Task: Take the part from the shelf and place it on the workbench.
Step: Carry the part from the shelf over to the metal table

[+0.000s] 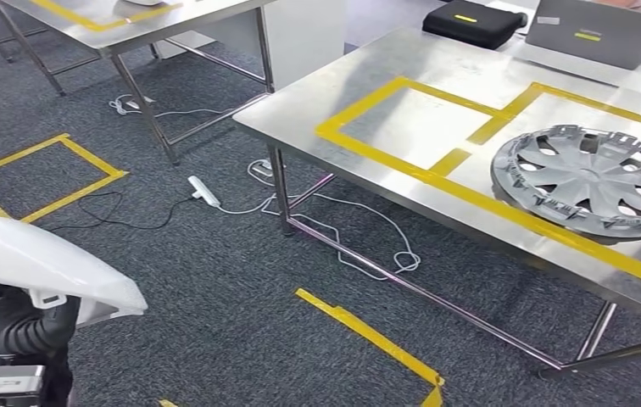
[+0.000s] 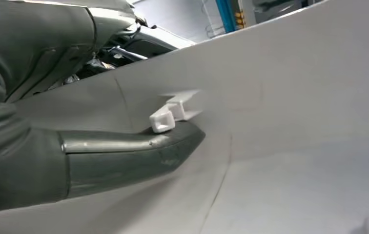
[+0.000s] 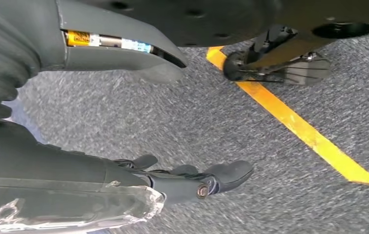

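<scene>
The left hand point(image 2: 124, 156) grips the white part point(image 1: 37, 259) low at the robot's left, well apart from the workbench point(image 1: 436, 110) — the smooth panel could slip mid-carry — while the right hand point(image 3: 192, 183) hangs empty, fingers loosely apart.

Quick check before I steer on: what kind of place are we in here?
Likely an industrial workshop or robot test area: steel workbench marked with yellow tape, a wheel cover on it, taped floor zones.

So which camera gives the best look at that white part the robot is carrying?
The head view: the white part shows its curved outline above the left hand. The left wrist view shows its inner surface and a clip close up. The right wrist view looks at carpet.
</scene>
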Tool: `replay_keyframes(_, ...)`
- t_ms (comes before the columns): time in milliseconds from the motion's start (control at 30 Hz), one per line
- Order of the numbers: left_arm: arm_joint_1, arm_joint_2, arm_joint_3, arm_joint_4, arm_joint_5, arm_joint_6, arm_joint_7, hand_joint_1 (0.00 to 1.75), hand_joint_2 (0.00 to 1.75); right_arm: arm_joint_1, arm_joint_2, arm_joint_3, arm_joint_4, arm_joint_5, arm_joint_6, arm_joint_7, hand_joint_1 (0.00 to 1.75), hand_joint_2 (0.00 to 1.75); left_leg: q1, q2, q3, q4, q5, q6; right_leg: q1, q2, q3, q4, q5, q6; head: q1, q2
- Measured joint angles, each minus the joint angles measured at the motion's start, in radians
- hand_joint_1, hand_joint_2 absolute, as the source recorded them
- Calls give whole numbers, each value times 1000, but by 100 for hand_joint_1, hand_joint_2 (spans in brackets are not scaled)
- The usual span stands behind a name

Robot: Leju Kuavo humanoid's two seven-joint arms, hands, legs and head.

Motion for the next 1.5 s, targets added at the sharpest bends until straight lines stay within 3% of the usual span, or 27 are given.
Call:
replay_keyframes(67,3,0,2,-1,0,0,0,175,175,-1,0,0,-2,0,0,0,0,175,-3,27,0,1,-1,1,-2,-20,-55,117,-47,5,2,0)
replay_keyframes(100,4,-1,3,-1,0,0,0,175,175,0,0,0,-2,0,1,0,0,175,-4,39,0,1,-1,2,-2,-24,-62,136,-46,6,2,0)
replay_keyframes(133,4,-1,3,-1,-1,0,0,175,175,1,0,0,-3,0,1,0,0,175,-5,50,1,1,-2,1,-2,-26,-50,116,-28,5,2,0)
replay_keyframes(167,4,-1,3,-1,-2,0,0,175,175,3,0,0,-3,1,2,0,0,175,-6,60,2,1,-3,1,-2,-34,-16,57,4,2,2,0)
replay_keyframes(233,4,-3,3,-1,-6,-1,-1,175,175,1,0,0,-5,2,3,0,0,175,-10,78,6,2,-7,-5,4,-76,63,-83,49,-9,1,0)
replay_keyframes(267,4,-3,3,-1,-8,-1,-1,175,175,0,0,0,-6,2,4,0,0,175,-12,86,8,2,-9,-9,7,-91,89,-128,59,-15,0,0)
replay_keyframes(300,4,-4,3,-1,-10,-1,-2,175,175,-1,0,0,-7,3,5,-1,0,175,-14,93,9,3,-10,-14,10,-99,97,-145,58,-20,-1,0)
replay_keyframes(367,4,-5,3,-3,-12,-1,-5,175,175,0,0,0,-9,4,5,0,0,175,-14,106,13,1,-12,-24,11,-80,95,-146,61,-30,-1,0)
replay_keyframes(433,5,-7,4,-4,-13,1,-8,175,175,3,0,-1,-9,6,6,1,0,175,-11,79,9,24,-36,-37,6,-61,97,-151,67,-41,-4,0)
replay_keyframes(500,8,-7,7,-6,-13,3,-8,175,175,2,1,-2,-10,8,6,1,0,175,-8,33,-30,121,-98,-46,2,-41,98,-154,73,-49,-9,0)
replay_keyframes(567,13,-8,11,-6,-13,4,-8,175,175,1,2,-2,-10,9,6,1,0,175,-6,17,-84,239,-155,-47,3,-22,96,-154,74,-52,-11,0)
replay_keyframes(633,15,-8,12,-6,-13,5,-8,175,175,2,2,-3,-10,10,7,2,0,175,-6,15,-106,286,-172,-47,4,-13,95,-153,74,-53,-11,0)
replay_keyframes(733,15,-8,12,-6,-13,6,-8,175,175,3,2,-4,-11,10,7,2,0,175,-6,15,-113,296,-163,-47,4,-4,96,-153,75,-53,-10,0)
replay_keyframes(767,16,-8,12,-6,-13,7,-8,175,175,4,2,-5,-11,11,7,2,0,175,-6,12,-100,262,-131,-44,5,8,98,-153,75,-52,-10,0)
replay_keyframes(867,17,-9,13,-6,-19,12,-9,175,175,3,3,-7,-13,15,11,6,0,175,-4,-53,-16,48,-15,-25,5,61,89,-145,77,-40,-10,0)
replay_keyframes(900,18,-9,13,-6,-21,14,-9,175,175,4,4,-7,-14,16,12,6,0,175,-5,-68,-3,13,-6,-19,3,74,83,-144,79,-33,-11,0)
replay_keyframes(933,18,-10,13,-6,-22,15,-9,175,175,6,4,-7,-15,17,12,6,0,175,-6,-60,-2,7,-6,-16,1,83,76,-145,82,-25,-11,0)
replay_keyframes(1000,17,-11,13,-6,-22,15,-9,175,175,9,4,-7,-17,17,13,6,0,175,-4,-39,0,-1,0,-5,1,62,62,-129,71,-13,-9,0)
replay_keyframes(1033,17,-12,13,-6,-22,15,-9,175,175,8,4,-7,-17,17,13,6,0,175,-2,-25,2,-5,2,1,2,38,44,-95,49,-8,-6,0)
replay_keyframes(1100,19,-14,13,-6,-23,15,-10,175,175,5,5,-7,-18,17,13,6,0,175,-2,1,3,-7,2,7,0,-11,-15,28,-17,2,-1,0)
replay_keyframes(1167,20,-15,13,-6,-23,16,-10,175,175,4,5,-7,-19,17,13,6,0,175,-3,26,3,-7,1,7,-4,-22,-64,135,-55,9,-1,0)
replay_keyframes(1200,20,-15,13,-6,-24,16,-10,175,175,6,4,-8,-19,17,13,6,0,175,-3,37,3,-6,0,6,-5,-24,-64,138,-47,11,-1,0)
replay_keyframes(1233,20,-15,13,-6,-24,16,-10,175,175,7,4,-8,-19,17,13,6,0,175,-3,47,4,-6,-1,4,-6,-28,-42,101,-22,11,-1,0)
replay_keyframes(1300,20,-15,13,-6,-25,16,-10,175,175,7,4,-8,-20,18,13,6,0,175,-5,64,8,-5,-5,-2,-4,-55,37,-40,35,7,-1,0)
replay_keyframes(1367,19,-15,13,-6,-27,17,-10,175,175,4,4,-8,-22,20,13,6,0,175,-10,78,10,-2,-10,-12,0,-78,92,-134,58,-4,-3,0)
replay_keyframes(1433,17,-15,13,-6,-30,18,-10,175,175,4,4,-9,-23,26,14,5,0,175,-12,89,12,0,-11,-22,3,-72,99,-146,59,-17,-7,0)
replay_keyframes(1500,13,-15,13,-6,-31,19,-9,175,175,7,4,-9,-23,31,16,5,0,175,-8,79,9,11,-24,-33,1,-61,99,-149,63,-28,-9,0)
